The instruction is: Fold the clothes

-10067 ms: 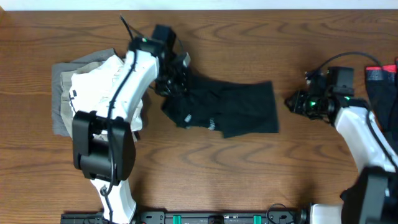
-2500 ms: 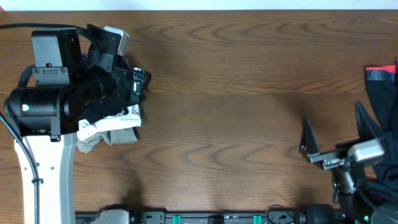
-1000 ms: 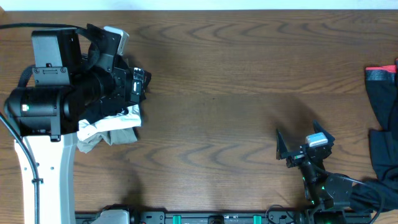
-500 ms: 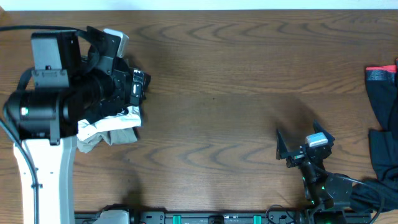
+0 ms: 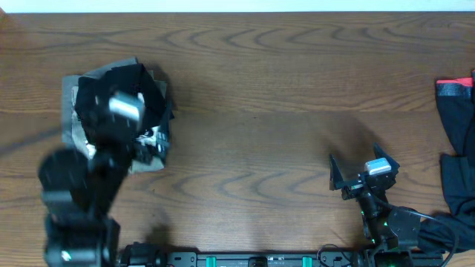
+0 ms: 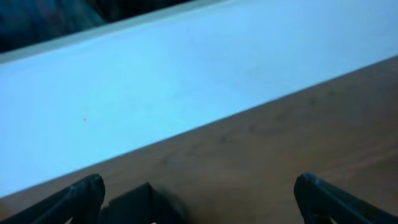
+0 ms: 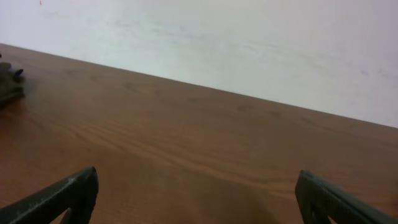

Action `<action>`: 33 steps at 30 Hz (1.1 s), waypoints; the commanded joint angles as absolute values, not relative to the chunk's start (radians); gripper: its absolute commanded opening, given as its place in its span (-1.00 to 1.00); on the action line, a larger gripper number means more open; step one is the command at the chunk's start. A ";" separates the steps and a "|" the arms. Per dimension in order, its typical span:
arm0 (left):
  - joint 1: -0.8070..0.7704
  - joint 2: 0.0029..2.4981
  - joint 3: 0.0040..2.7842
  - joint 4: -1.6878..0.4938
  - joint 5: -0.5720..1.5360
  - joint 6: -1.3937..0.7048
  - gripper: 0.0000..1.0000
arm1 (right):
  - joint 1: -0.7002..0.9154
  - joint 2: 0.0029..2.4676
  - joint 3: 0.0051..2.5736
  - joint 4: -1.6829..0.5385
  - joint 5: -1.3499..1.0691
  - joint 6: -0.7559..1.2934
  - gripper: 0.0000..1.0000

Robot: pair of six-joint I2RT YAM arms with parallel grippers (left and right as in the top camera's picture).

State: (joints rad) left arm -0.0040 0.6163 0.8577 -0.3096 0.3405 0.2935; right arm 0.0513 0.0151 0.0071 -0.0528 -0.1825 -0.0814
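The clothes form a pile (image 5: 111,89) at the table's left: a folded black shirt lies on top of grey and white garments. My left arm (image 5: 83,185) is a blur of motion over the pile's front side. In the left wrist view my left gripper (image 6: 202,200) is open, and a black cloth corner (image 6: 134,202) lies just below, between its fingers and apart from them. My right gripper (image 5: 355,167) hangs open over bare wood at the front right; the right wrist view shows the right gripper (image 7: 199,199) holding nothing. More dark clothes (image 5: 456,148) lie at the right edge.
A red-trimmed dark item (image 5: 454,85) lies at the far right. A white wall (image 7: 217,37) runs behind the wooden table (image 5: 260,96). The pile shows as a small dark lump (image 7: 9,84) far left in the right wrist view.
My left arm has swung back toward the front edge, uncovering the pile with the black shirt on top. The right arm has not moved in the last second.
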 commanded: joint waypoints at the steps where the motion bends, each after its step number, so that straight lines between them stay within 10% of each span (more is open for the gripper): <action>1: -0.005 0.450 0.676 -0.245 0.317 0.310 0.96 | 0.059 0.013 0.006 -0.057 -0.184 -0.084 0.99; 14: -0.005 -0.001 0.237 -0.061 0.294 0.310 0.96 | 0.059 0.013 0.006 -0.057 -0.184 -0.084 0.98; 33: -0.025 0.002 0.004 -0.015 0.276 0.302 0.96 | 0.059 0.013 0.006 -0.057 -0.184 -0.084 0.99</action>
State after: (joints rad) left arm -0.0200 0.0109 0.0097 0.0185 0.2787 0.2932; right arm 0.0517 0.0151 0.0071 -0.0525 -0.1825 -0.0814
